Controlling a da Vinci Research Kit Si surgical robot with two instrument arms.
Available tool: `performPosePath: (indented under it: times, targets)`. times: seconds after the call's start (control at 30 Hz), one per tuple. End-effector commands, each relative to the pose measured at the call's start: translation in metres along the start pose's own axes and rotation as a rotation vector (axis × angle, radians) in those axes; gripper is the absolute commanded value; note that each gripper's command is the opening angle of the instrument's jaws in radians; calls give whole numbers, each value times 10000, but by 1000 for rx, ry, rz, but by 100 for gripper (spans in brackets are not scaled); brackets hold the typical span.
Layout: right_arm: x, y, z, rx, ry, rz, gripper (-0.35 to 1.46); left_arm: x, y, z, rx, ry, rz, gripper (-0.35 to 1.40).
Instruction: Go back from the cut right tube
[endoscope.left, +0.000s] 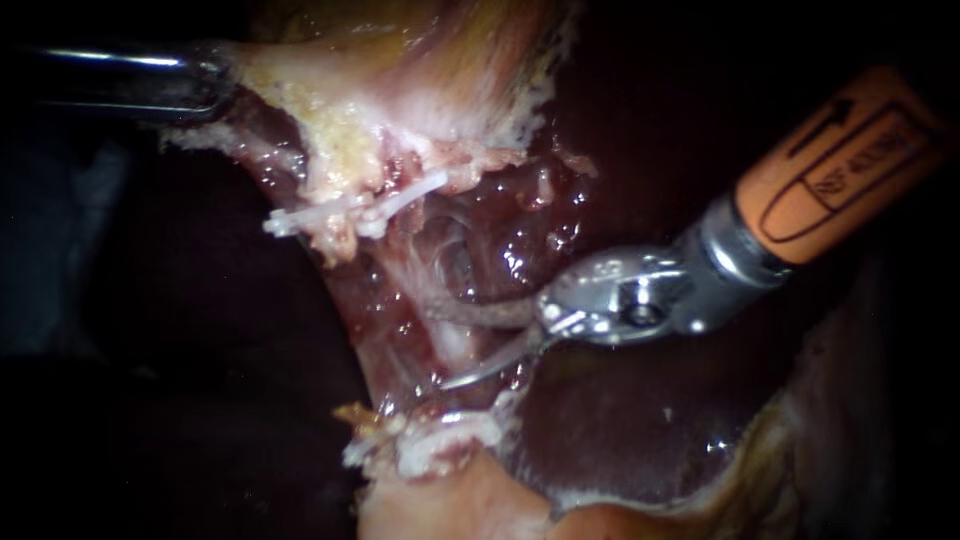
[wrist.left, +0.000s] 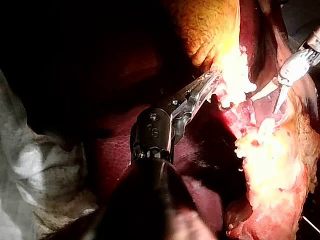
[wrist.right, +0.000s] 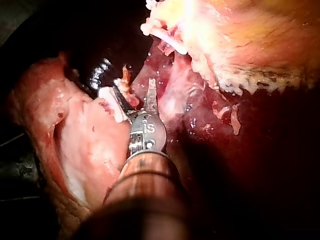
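Observation:
My right instrument (endoscope.left: 442, 345) comes in from the upper right on an orange-sleeved shaft. Its two thin blades stand open, one dark and one silver. A pale strand of tissue lies behind the gap between them. White clips sit on the tissue above (endoscope.left: 350, 205) and below (endoscope.left: 440, 432) the blades. The left wrist view shows the same blades (wrist.left: 264, 105) spread apart. My left instrument (wrist.left: 207, 80) holds the pale yellow gallbladder tissue (wrist.left: 235, 70) with its jaws shut on it. In the endoscope view its jaws show at the upper left.
Dark red liver (endoscope.left: 620, 420) lies under and behind the blades. Fatty yellow-white tissue (endoscope.left: 400, 80) hangs stretched from the upper left. In the right wrist view, pink folded tissue (wrist.right: 75, 145) lies close beside my right instrument's wrist (wrist.right: 147, 132).

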Motion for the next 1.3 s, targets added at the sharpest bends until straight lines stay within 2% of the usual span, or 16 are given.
performPosePath:
  times: [0.03, 0.07, 0.1, 0.13, 0.23, 0.4, 0.53, 0.67, 0.77, 0.83, 1.0, 1.3]
  targets:
    - [0, -1, -8, -10, -48, -16, 143, 0, 0, 0, 0, 0, 0, -35]
    - [2, -1, -19, -28, -94, -25, 143, 0, 0, 0, 0, 0, 0, -35]
    - [2, -1, -28, -43, -119, -35, 143, 0, 0, 0, 0, 0, 0, -35]
    - [2, -1, -36, -56, -136, -43, 143, 0, 0, 0, 0, 0, 0, -35]
    - [1, 1, -64, -93, -152, -47, 143, 0, 0, 1, 0, 0, 0, -35]
    - [-9, 5, -92, -122, -166, -37, 143, -1, -1, 2, 0, 0, 1, -35]
    - [-14, 6, -98, -125, -171, -24, 143, -3, -3, 6, 2, 2, 2, -35]
    - [-15, 7, -99, -125, -172, -25, 143, -12, -11, 23, 13, 7, 8, -35]
    - [-15, 7, -99, -125, -172, -25, 143, -21, -18, 37, 6, 2, 15, -35]
    - [-15, 7, -99, -125, -172, -25, 143, -29, -23, 49, 7, -9, 27, -35]
    - [-15, 8, -99, -125, -172, -25, 145, -44, -33, 68, 1, -23, 14, -35]
    - [-16, 9, -101, -124, -172, -25, 145, -45, -33, 71, 2, -23, 14, -35]
